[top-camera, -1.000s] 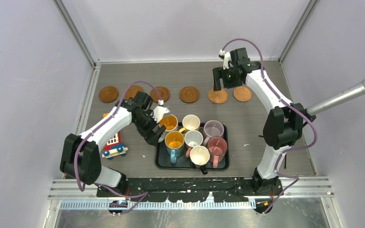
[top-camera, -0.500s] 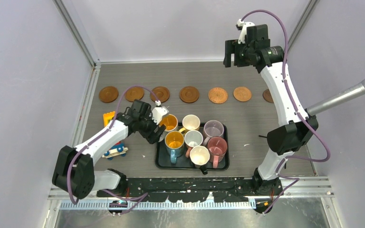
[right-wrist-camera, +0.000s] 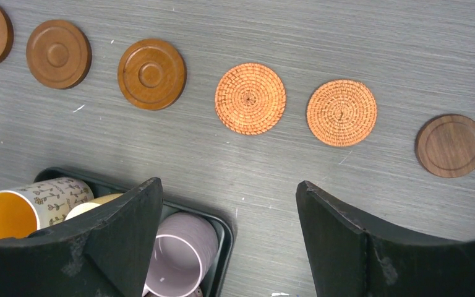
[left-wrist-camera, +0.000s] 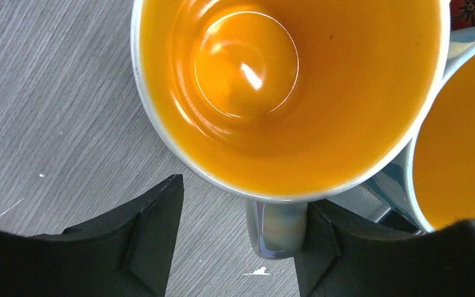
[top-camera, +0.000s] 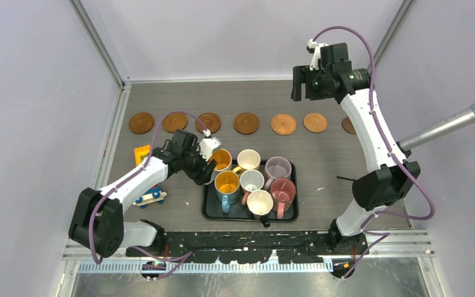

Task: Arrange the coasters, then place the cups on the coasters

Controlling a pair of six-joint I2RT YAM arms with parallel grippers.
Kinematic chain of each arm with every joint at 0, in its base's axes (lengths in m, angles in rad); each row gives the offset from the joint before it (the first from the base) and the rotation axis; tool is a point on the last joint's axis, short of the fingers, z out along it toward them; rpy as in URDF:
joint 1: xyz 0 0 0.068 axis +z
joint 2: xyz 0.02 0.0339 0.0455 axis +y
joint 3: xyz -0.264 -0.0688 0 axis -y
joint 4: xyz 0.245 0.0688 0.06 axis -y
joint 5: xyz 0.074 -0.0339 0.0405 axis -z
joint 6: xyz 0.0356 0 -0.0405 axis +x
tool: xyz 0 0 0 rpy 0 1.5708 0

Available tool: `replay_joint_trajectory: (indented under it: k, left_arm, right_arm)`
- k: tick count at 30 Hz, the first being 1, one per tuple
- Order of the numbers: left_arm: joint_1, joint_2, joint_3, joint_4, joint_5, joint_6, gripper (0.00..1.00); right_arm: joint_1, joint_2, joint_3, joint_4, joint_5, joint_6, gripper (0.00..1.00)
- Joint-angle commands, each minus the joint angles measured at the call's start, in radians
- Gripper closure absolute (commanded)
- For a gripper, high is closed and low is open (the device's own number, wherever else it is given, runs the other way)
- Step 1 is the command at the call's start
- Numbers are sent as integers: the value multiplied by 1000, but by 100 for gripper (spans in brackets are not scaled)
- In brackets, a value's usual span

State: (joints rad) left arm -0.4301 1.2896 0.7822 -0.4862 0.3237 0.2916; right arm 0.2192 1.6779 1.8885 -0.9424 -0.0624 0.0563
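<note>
Seven brown coasters (top-camera: 246,122) lie in a row across the far table; the right wrist view shows woven ones (right-wrist-camera: 250,98) and ringed wooden ones (right-wrist-camera: 151,73). Seven cups crowd the black tray (top-camera: 250,213). My left gripper (top-camera: 205,164) (left-wrist-camera: 242,204) is open around the handle (left-wrist-camera: 276,229) of the white, orange-lined cup (top-camera: 221,159) (left-wrist-camera: 284,93). The right finger touches the handle; the left finger stands apart from it. A blue, orange-lined cup (left-wrist-camera: 464,154) sits beside it. High over the back of the table, my right gripper (top-camera: 303,83) (right-wrist-camera: 229,184) hangs open and empty.
A yellow toy block (top-camera: 141,153) and a toy car (top-camera: 148,197) sit left of the tray, under my left arm. A lilac cup (right-wrist-camera: 179,253) fills the tray's far right corner. A microphone (top-camera: 451,127) pokes in from the right wall.
My left jaws have narrowed around the cup handle. The right arm has lifted from the woven coaster up and back, uncovering the far-right coaster.
</note>
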Motion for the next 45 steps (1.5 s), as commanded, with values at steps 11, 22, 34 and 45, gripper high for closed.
replay_joint_trajectory:
  k: [11, 22, 34, 45]
  left_arm:
    - [1, -66, -2, 83, -52, -15, 55]
    - [3, -108, -11, 80, -13, -41, 94]
    - [19, -204, -6, 148, -7, -32, 100]
    - [68, -243, 68, 172, -57, -52, 100]
  right_arm:
    - [-2, -94, -68, 29, 0, 15, 17]
    - [-1, -83, -70, 30, -7, 11, 16]
    - [-1, -73, -77, 30, -10, 4, 17]
    - [-1, -66, -80, 29, -14, 1, 16]
